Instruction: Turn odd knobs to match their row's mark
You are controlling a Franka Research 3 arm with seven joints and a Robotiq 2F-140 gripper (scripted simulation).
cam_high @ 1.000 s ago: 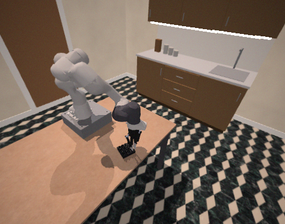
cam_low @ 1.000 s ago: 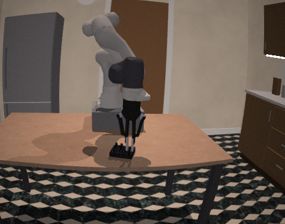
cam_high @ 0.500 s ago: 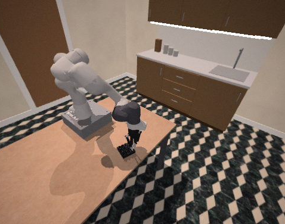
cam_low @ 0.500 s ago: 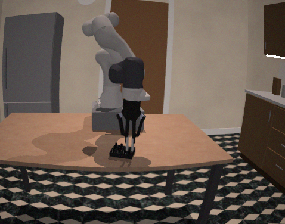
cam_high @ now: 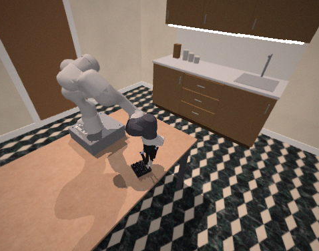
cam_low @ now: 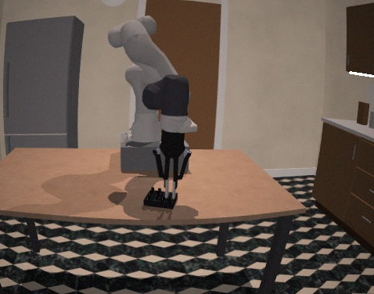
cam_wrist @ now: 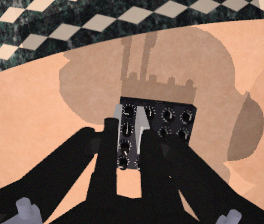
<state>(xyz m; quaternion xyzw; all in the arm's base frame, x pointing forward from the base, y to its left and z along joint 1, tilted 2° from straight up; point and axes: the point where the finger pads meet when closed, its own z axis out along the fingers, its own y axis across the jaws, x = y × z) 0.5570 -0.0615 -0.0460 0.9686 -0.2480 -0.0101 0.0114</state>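
Note:
The black knob box stands on the table near its edge. White marks ring its knobs; the printed names are too small to read. My gripper points down with its fingertips low at the box, on either side of the left column of knobs in the wrist view. They stand a little apart, with narrow gaps beside the top-left knob, and do not visibly grip it. Its line appears to point left there. The right finger hides parts of the second column; the black finger links hide the box's lower right.
The wooden table carries the arm's grey base behind the box. The table edge is close beyond the box. Shadows of the arm and fingers fall around it. The kitchen counter stands apart from the table.

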